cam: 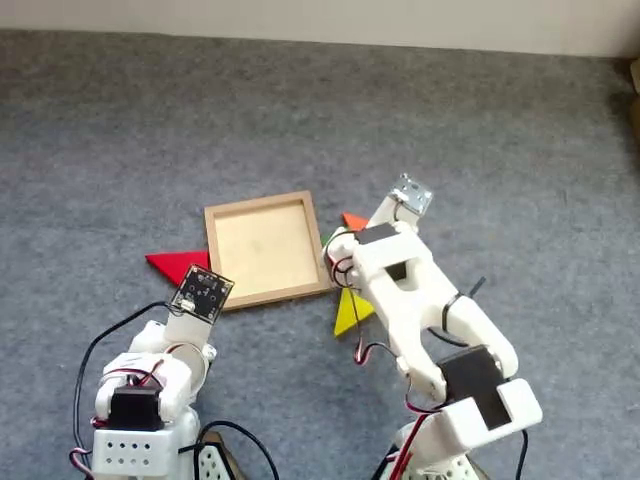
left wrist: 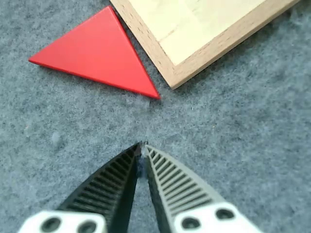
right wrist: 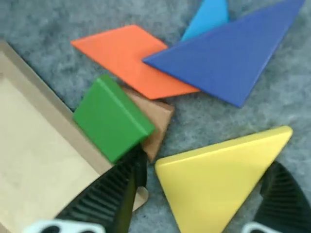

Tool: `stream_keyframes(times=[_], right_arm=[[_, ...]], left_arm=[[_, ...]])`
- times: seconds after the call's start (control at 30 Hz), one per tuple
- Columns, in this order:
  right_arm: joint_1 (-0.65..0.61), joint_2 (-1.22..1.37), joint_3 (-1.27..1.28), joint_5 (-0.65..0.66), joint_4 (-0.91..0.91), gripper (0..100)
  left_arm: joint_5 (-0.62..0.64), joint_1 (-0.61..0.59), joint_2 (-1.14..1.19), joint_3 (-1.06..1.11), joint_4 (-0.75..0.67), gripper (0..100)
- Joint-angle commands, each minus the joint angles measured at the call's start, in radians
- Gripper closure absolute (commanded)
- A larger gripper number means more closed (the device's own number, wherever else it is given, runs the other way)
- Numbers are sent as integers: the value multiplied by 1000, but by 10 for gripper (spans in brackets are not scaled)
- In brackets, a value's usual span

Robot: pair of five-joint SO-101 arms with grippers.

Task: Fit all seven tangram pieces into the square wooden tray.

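Note:
The square wooden tray (cam: pixel 228 217) lies empty mid-table; its corner (left wrist: pixel 194 60) and rim (right wrist: pixel 46 104) appear in the wrist views. A red triangle (left wrist: pixel 97 51) rests flat on the carpet to the tray's left (cam: pixel 178 265), with my left gripper (left wrist: pixel 142 146) shut and empty just short of it. My right gripper (right wrist: pixel 208 162) is open, its fingers either side of a yellow triangle (right wrist: pixel 218 174) by the tray's right edge. Beyond it, a green square (right wrist: pixel 112 116) sits tilted on a tan piece (right wrist: pixel 158 124), with an orange parallelogram (right wrist: pixel 129 58), a dark blue triangle (right wrist: pixel 233 58) and a light blue piece (right wrist: pixel 209 14).
Grey carpet (cam: pixel 300 110) covers the table, with open room behind the tray. The right arm (cam: pixel 420 300) hides most of the pieces from above; the yellow triangle (cam: pixel 350 312) and an orange tip (cam: pixel 354 220) peek out. The left arm (cam: pixel 203 293) stands at the tray's near-left corner.

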Motion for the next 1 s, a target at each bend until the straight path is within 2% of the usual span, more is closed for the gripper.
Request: stream_keyframes(times=[0.0, 0.13, 0.43, 0.63, 0.87, 0.97], right_arm=[[41, -4, -47, -15, -2, 642], [45, -5, -51, -17, 96, 642], [41, 2, -50, -9, 193, 642], [41, 2, -44, -9, 197, 642], [48, 2, -50, 2, 194, 799], [48, 2, -50, 41, 193, 803]], left_arm=[[-2, 7, 8, 19, 5, 993], [-2, 7, 8, 19, 5, 993], [-2, 7, 8, 19, 5, 993], [-2, 7, 8, 19, 5, 993], [-2, 7, 8, 19, 5, 993], [-2, 7, 8, 19, 5, 993]])
